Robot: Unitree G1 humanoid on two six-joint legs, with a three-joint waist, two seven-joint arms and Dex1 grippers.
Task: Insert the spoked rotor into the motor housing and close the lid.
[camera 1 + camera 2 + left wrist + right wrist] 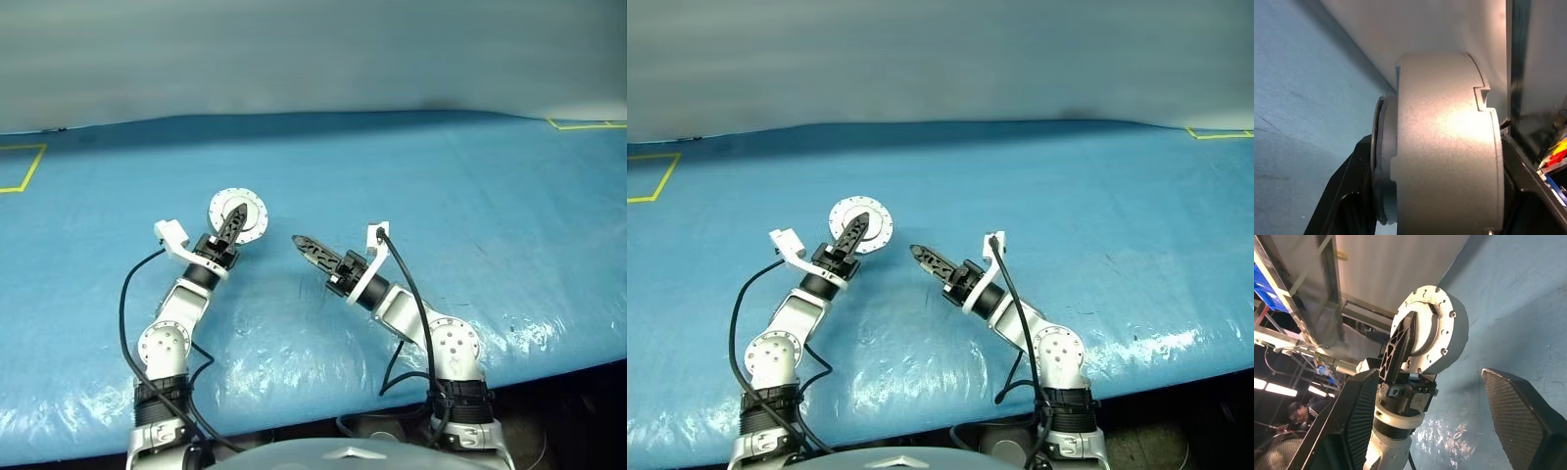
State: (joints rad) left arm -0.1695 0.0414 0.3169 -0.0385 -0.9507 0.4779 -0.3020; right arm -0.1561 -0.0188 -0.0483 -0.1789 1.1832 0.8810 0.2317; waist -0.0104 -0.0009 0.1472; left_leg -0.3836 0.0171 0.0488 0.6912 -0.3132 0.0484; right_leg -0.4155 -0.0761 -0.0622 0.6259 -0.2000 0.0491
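Silver-grey motor housing [1442,335], closed, flange holes

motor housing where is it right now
The motor housing is held in the left gripper above the blue table, left of centre in the head views, with the open right gripper beside it, apart.

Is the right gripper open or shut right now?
Open. The right gripper has a wide gap between its fingers, holding nothing; the motor housing sits in the left gripper.
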